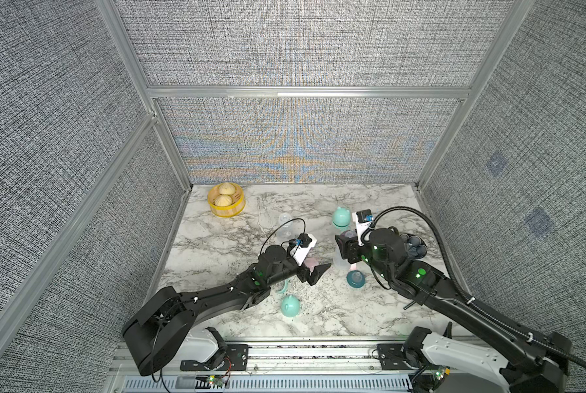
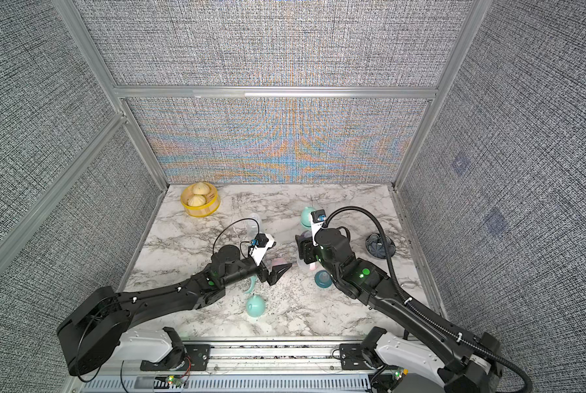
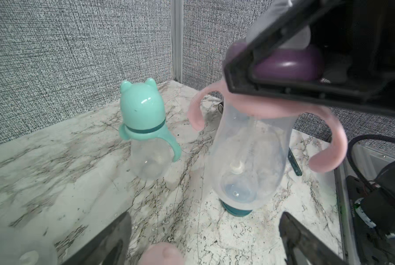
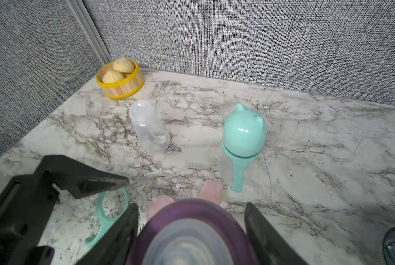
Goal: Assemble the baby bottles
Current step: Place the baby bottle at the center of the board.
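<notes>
Purple collar (image 4: 191, 220) pinched in right claw (image 4: 191, 203), left claw (image 3: 203, 215) gaping, empty; bottle (image 3: 249, 149) beneath looks light, slick, so grip the collar.

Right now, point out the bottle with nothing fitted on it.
The clear bottle nearest the steamer basket: no handles, collar or cap. One wears a mint cap; the third has pink handles and purple collar.

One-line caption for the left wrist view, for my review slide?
Right gripper grips the purple collar atop the pink-handled bottle; a mint-capped bottle stands apart, left gripper open.
</notes>
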`<state>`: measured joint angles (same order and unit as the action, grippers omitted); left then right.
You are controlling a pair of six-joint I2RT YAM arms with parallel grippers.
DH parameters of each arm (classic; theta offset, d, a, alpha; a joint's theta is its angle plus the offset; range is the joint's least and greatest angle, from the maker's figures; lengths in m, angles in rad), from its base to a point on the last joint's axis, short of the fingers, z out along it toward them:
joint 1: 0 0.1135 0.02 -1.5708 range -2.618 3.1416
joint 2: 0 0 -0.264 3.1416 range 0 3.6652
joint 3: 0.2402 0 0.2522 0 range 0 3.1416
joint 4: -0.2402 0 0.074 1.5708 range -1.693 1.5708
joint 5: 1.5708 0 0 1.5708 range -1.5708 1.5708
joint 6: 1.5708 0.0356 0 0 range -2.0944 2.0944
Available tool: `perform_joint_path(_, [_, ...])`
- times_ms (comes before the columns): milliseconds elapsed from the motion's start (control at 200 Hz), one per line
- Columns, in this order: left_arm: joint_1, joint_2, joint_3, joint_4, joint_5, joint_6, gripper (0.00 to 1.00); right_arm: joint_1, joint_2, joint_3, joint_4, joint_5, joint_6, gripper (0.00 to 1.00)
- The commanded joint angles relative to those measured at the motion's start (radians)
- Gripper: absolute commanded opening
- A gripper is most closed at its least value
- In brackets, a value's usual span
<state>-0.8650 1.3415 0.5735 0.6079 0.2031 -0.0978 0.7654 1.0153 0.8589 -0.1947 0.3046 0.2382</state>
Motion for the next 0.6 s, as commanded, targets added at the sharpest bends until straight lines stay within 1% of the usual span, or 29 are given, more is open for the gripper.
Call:
perform_joint_path(0, [0.003,-0.015,0.003,-0.031,-0.094,-0.011,1.00,-0.003,0.027,-0.024,0.106,-0.034,-0.056,0.45])
perform_joint_path(130, [0.005,-0.042,0.015,-0.092,-0.159,-0.015,1.00,-0.003,0.061,-0.073,0.198,-0.069,-0.074,0.45])
perform_joint_path(285, [0.012,-0.075,0.034,-0.181,-0.220,-0.021,1.00,-0.007,0.105,-0.121,0.304,-0.074,-0.099,0.45])
perform_joint_path(455, [0.040,-0.097,0.040,-0.230,-0.219,-0.045,1.00,-0.012,0.184,-0.138,0.381,-0.098,-0.104,0.45])
perform_joint_path(596, [0.043,-0.105,0.029,-0.224,-0.216,-0.048,1.00,-0.015,0.220,-0.184,0.475,-0.106,-0.110,0.45])
